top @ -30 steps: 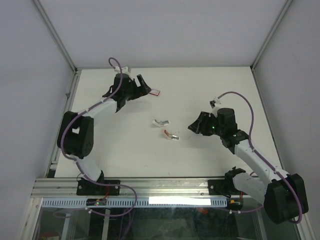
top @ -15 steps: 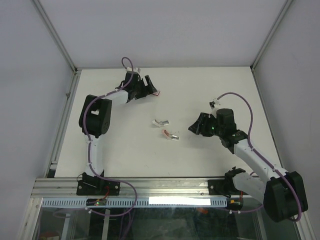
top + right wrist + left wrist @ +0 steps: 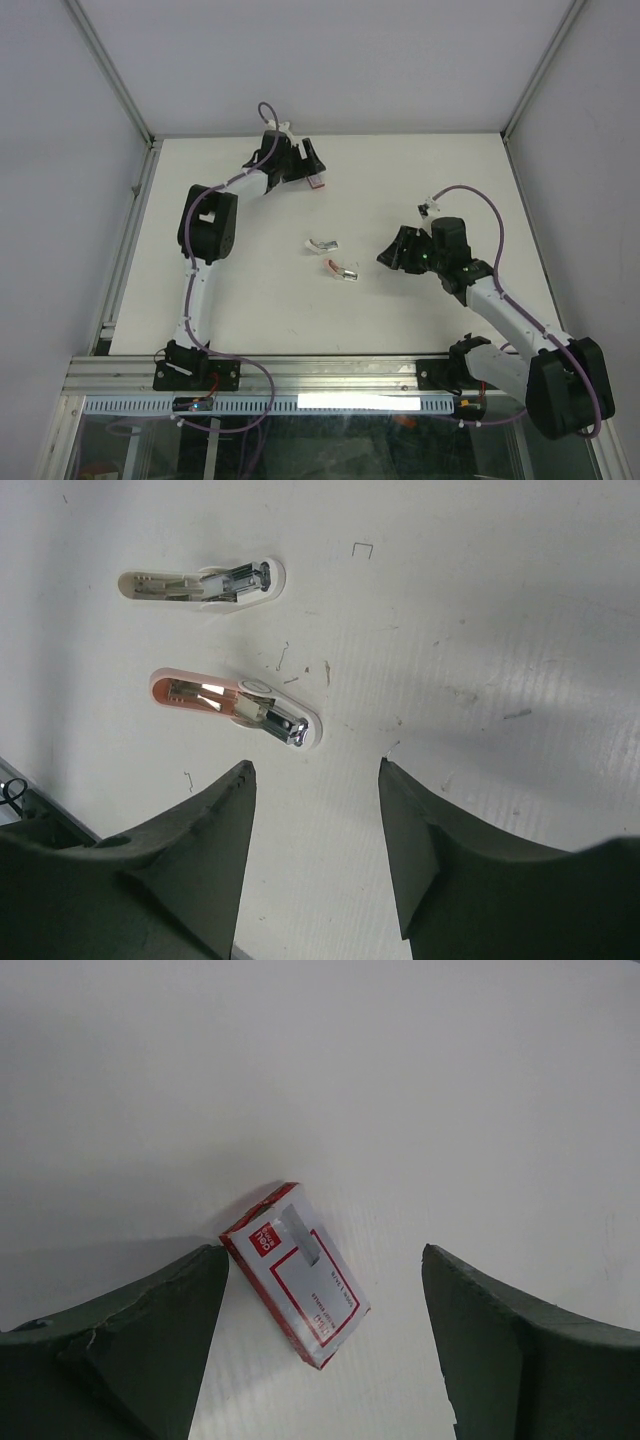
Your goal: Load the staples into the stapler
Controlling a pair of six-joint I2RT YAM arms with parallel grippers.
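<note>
The staples' small red box with a white label lies flat at the far middle of the table; the staples themselves stay hidden inside. My left gripper is open and hovers over the box, whose one end is close to the left finger. In the top view the left gripper sits just left of the box. Two small staplers lie open mid-table: a white one and a pink one. My right gripper is open and empty, just short of the pink stapler.
Stray single staples and scratches dot the white table around the staplers. Metal frame rails border the table on the left and right, with grey walls behind them.
My left arm has swung right along the far edge until its gripper came over the red box, and its jaws have narrowed slightly. The right arm and both staplers have not moved.
</note>
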